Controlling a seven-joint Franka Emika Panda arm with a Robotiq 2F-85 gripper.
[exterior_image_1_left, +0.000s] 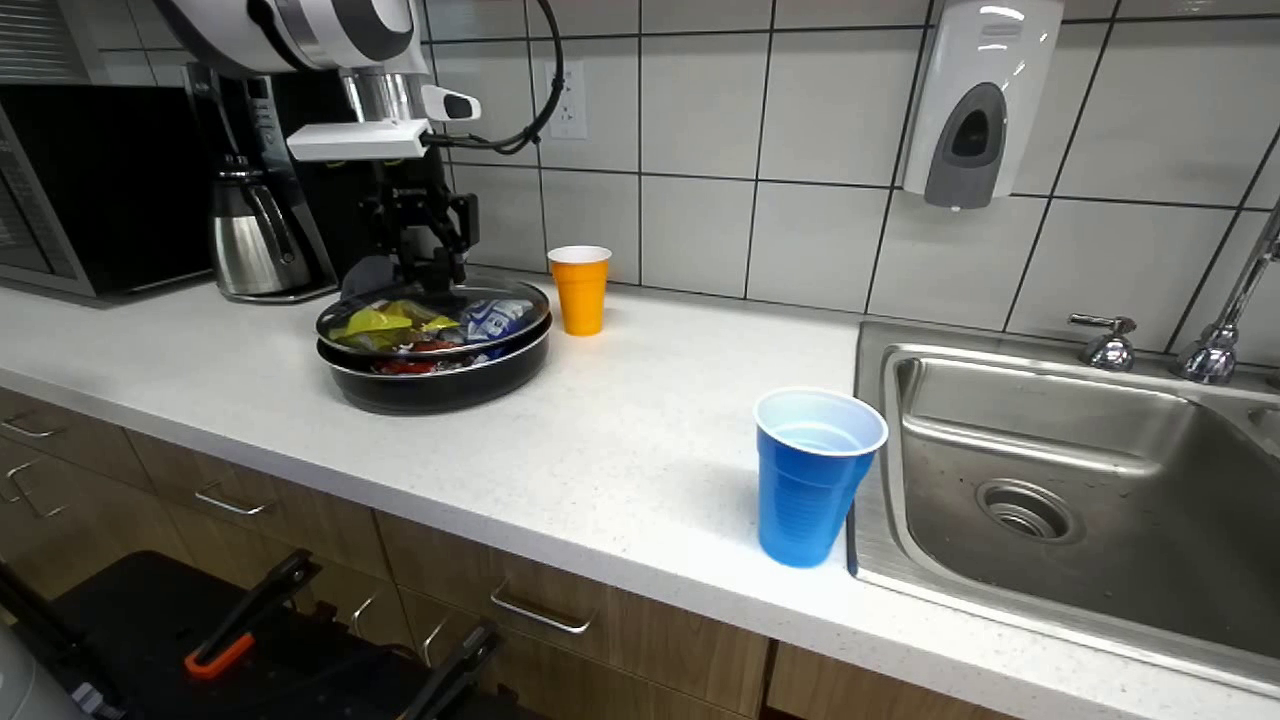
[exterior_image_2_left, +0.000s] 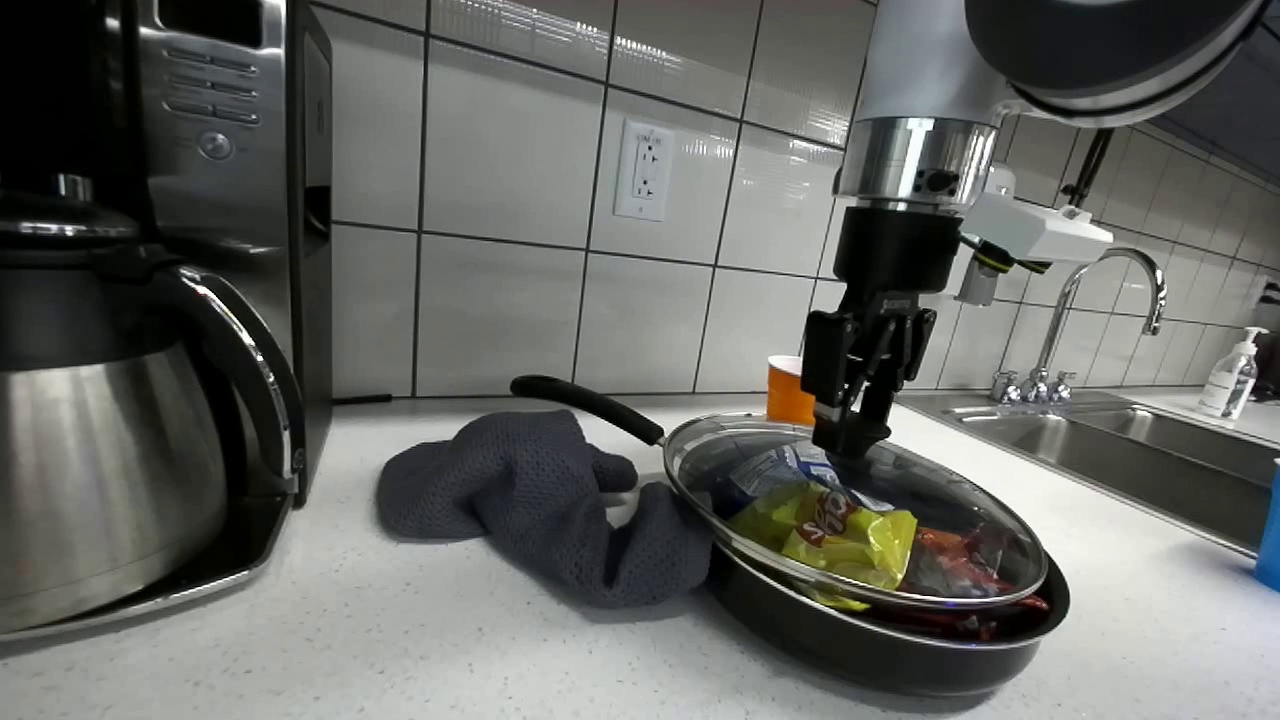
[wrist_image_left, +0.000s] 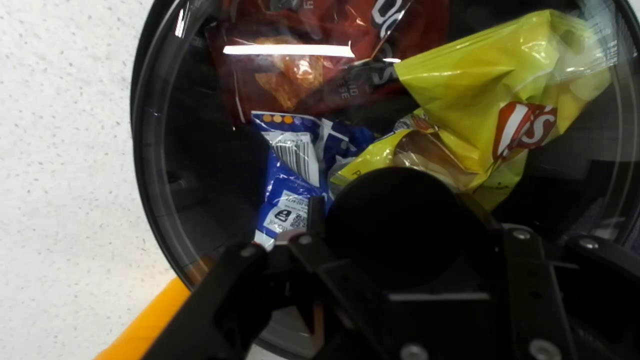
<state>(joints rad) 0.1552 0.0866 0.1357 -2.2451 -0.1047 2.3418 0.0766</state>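
My gripper (exterior_image_1_left: 435, 268) points down at the round glass lid (exterior_image_1_left: 470, 345). It also shows in an exterior view (exterior_image_2_left: 852, 438). In the wrist view its fingers flank the lid's round black knob (wrist_image_left: 390, 220) closely on both sides and appear shut on it. The lid sits slightly askew above a black frying pan (exterior_image_2_left: 880, 650), with a gap between the rims. Through the glass show a yellow chip bag (wrist_image_left: 480, 85), a blue bag (wrist_image_left: 292, 172) and a red bag (wrist_image_left: 320, 70). Bags also show in the gap. The lower knob and fingertip ends are dark and partly hidden.
An orange cup (exterior_image_1_left: 580, 292) stands just behind the pan. A dark grey cloth (exterior_image_2_left: 530, 500) lies beside the pan, near its handle (exterior_image_2_left: 590, 402). A coffee maker (exterior_image_1_left: 255, 240) stands at the back. A blue cup (exterior_image_1_left: 812, 490) stands beside the sink (exterior_image_1_left: 905, 520).
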